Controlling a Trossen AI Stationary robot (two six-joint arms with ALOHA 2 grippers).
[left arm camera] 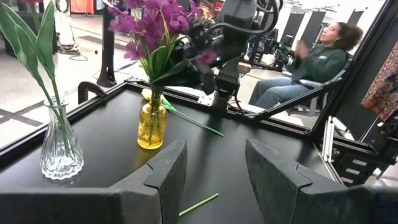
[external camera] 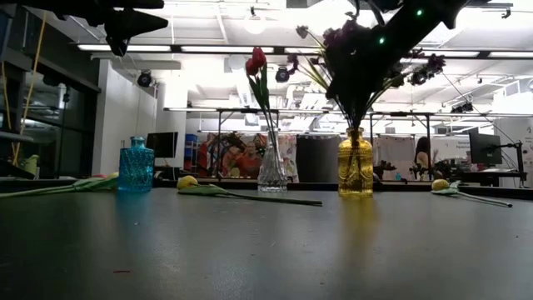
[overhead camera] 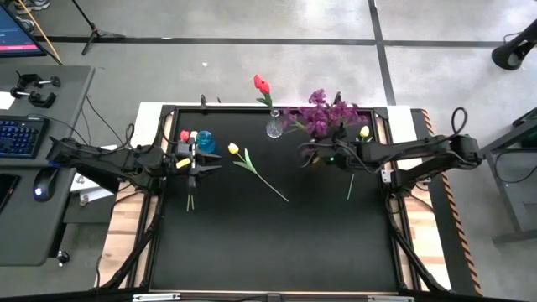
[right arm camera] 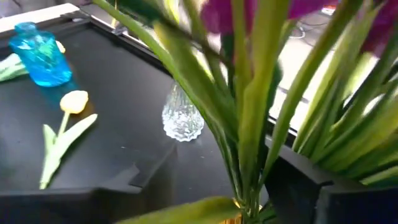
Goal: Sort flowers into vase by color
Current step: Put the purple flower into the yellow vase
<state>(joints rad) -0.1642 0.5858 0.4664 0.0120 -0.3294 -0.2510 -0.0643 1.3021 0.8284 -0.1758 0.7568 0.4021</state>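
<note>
standing upright in yellow vase (external camera: 356,167) — purple sprigs (external camera: 360,46), right tool (overhead camera: 329,154) spread around stems

The table's (overhead camera: 277,243) near half lies bare; three vases (overhead camera: 274,128) and loose tulips (overhead camera: 252,164) crowd its far half.

Purple sprigs (overhead camera: 325,117) are standing bushy in the amber vase (external camera: 356,163) far right. Two red tulips are leaning upright in the clear vase (overhead camera: 273,127). Yellow tulips are lying flat: one (overhead camera: 252,164) centre, another (overhead camera: 362,134) right. More flowers (overhead camera: 190,137) are lying beside the blue vase (overhead camera: 205,140) on the left.
</note>
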